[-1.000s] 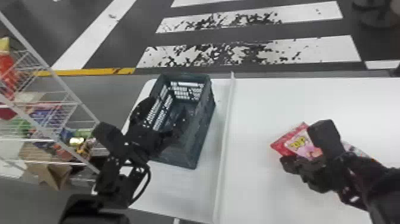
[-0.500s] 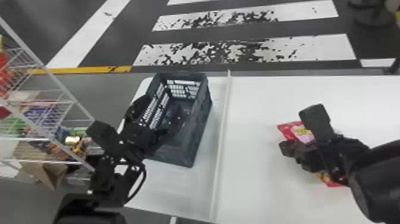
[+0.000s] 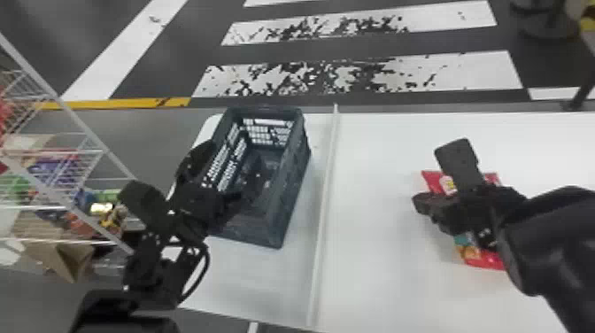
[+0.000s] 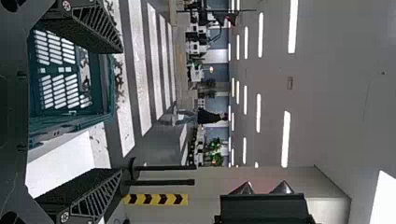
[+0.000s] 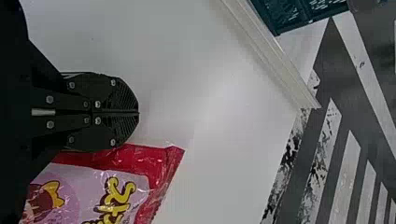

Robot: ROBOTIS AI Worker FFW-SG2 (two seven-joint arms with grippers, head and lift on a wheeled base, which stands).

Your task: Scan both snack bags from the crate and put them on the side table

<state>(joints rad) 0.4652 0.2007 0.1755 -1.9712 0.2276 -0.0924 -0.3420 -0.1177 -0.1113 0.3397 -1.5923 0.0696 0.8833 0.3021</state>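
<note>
My left gripper [image 3: 217, 177] stands at the near left side of the dark crate [image 3: 287, 195]. In the left wrist view, the left gripper [image 4: 88, 112] is open, its fingers wide apart, with the crate's wall [image 4: 70, 123] beyond. On the white table's right part, my right gripper [image 3: 425, 203] partly hides a red snack bag [image 3: 431, 181]; teal, orange and red packaging [image 3: 484, 259] shows below the wrist. I cannot tell whether this is one bag or two. The right wrist view has the right gripper [image 5: 139, 113] shut, beside the red and lilac bag [image 5: 163, 163].
A raised white strip [image 3: 325, 212] runs between the crate and the bag's side of the white table [image 3: 376, 265]. A white wire rack [image 3: 95, 155] with packaged goods stands at the left, and a cardboard box [image 3: 66, 261] lies by its foot.
The right gripper has moved farther from the robot. The bag's red corner appears farther up in the head view, and colourful packaging has come out below the wrist. The left arm looks nearly unchanged.
</note>
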